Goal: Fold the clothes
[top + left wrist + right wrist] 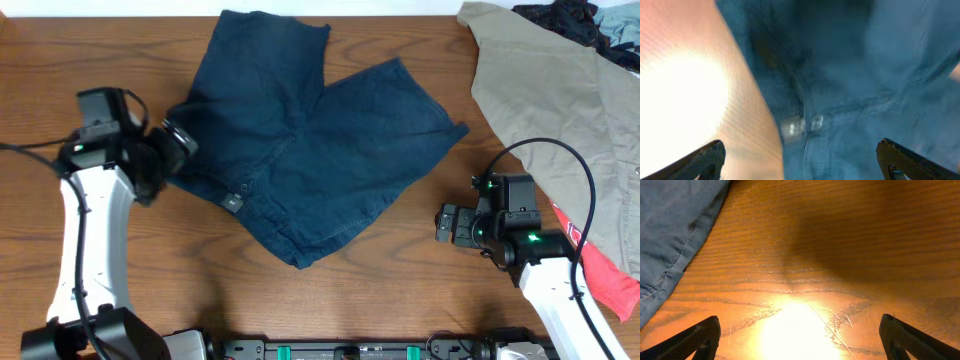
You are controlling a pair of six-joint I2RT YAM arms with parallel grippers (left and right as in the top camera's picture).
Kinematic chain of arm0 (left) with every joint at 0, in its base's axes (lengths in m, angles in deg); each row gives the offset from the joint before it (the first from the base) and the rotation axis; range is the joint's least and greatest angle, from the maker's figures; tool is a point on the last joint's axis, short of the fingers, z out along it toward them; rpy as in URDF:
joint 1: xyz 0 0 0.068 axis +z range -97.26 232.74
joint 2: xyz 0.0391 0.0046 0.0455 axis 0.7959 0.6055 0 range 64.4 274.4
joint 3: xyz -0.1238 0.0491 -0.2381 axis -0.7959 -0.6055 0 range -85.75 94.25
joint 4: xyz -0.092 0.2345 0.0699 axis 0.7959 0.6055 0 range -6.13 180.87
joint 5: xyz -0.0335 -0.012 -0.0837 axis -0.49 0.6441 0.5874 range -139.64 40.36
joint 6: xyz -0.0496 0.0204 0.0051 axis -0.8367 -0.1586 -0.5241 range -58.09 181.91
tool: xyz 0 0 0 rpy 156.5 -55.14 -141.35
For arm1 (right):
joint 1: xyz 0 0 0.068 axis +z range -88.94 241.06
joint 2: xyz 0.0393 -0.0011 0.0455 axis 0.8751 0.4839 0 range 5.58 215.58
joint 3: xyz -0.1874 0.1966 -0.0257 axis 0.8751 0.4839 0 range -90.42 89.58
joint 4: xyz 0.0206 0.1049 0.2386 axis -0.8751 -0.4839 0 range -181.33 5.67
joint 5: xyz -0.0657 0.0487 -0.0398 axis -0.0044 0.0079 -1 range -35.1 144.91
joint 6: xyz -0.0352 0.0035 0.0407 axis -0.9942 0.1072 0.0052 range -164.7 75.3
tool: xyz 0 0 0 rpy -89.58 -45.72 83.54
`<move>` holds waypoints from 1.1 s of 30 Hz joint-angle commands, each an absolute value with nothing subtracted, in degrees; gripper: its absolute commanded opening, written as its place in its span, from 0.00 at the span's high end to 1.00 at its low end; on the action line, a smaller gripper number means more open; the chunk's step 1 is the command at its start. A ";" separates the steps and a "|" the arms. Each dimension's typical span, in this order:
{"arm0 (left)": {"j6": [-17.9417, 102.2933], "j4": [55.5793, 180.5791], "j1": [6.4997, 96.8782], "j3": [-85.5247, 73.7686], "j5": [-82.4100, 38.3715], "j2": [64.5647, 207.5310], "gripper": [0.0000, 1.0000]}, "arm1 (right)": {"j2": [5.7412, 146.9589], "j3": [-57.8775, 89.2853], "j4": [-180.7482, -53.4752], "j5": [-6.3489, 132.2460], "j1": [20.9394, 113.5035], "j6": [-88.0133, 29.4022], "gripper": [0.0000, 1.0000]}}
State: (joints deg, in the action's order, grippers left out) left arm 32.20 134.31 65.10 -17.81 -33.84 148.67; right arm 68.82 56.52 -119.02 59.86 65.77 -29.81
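The dark navy shorts lie spread on the wooden table, legs pointing up and to the right, waistband toward the lower left. My left gripper is open at the waistband's left edge. In the left wrist view the shorts fill the right side, with metal buttons on the waistband between the wide-apart fingers. My right gripper is open and empty over bare table to the right of the shorts. In the right wrist view only a hem of the shorts shows at top left, fingers apart.
A large khaki-beige garment covers the table's right back. A red-orange cloth lies at the right edge beside the right arm. Dark crumpled cloth sits at the top right corner.
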 commanded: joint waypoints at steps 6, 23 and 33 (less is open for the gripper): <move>27.17 146.07 50.78 -21.16 -29.65 153.00 0.02 | 68.38 55.91 -118.59 60.29 64.61 -28.89 0.01; 0.07 120.10 19.92 -42.16 -25.41 154.97 0.29 | 68.38 55.91 -118.87 60.29 64.59 -28.89 0.01; 6.43 128.69 29.84 -41.94 -37.93 154.92 0.94 | 68.38 55.91 -119.55 60.27 64.59 -28.91 0.01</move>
